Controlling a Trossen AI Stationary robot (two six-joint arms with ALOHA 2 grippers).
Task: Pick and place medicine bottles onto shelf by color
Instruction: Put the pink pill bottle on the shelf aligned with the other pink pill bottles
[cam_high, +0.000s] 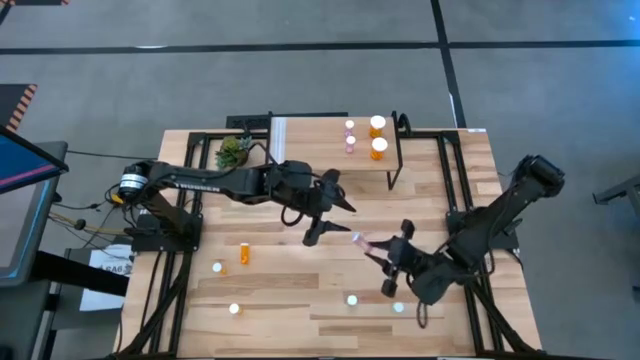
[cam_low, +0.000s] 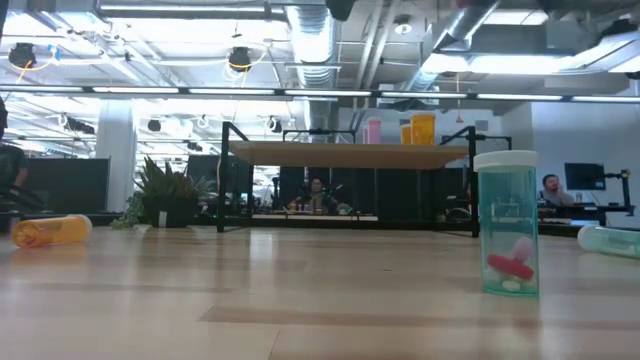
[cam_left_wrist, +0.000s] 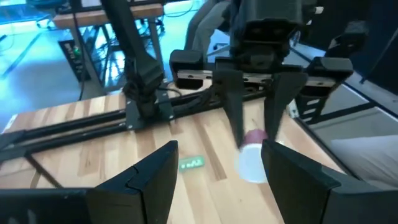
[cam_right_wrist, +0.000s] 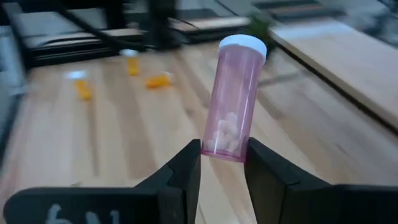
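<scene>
Right wrist view gives you the plainest look: your right hand (cam_right_wrist: 222, 167) has its two dark fingers pinched on the base of a pink bottle (cam_right_wrist: 232, 104), which stands nearly upright, leaning a little, white cap at the far end, pale pills in its bottom. From the high view that hand (cam_high: 384, 262) sits over the right half of the tabletop (cam_high: 280, 300), its arm bent back toward the right edge, the pink bottle (cam_high: 358, 240) pointing toward the centre. Your left hand (cam_high: 328, 207) hangs just beyond it, fingers spread wide and holding nothing, arm stretched in from the left side. On the shelf (cam_high: 310, 130) at the far edge stand two pink and two orange bottles. More bottles, orange and teal, stay scattered on the near tabletop.
</scene>
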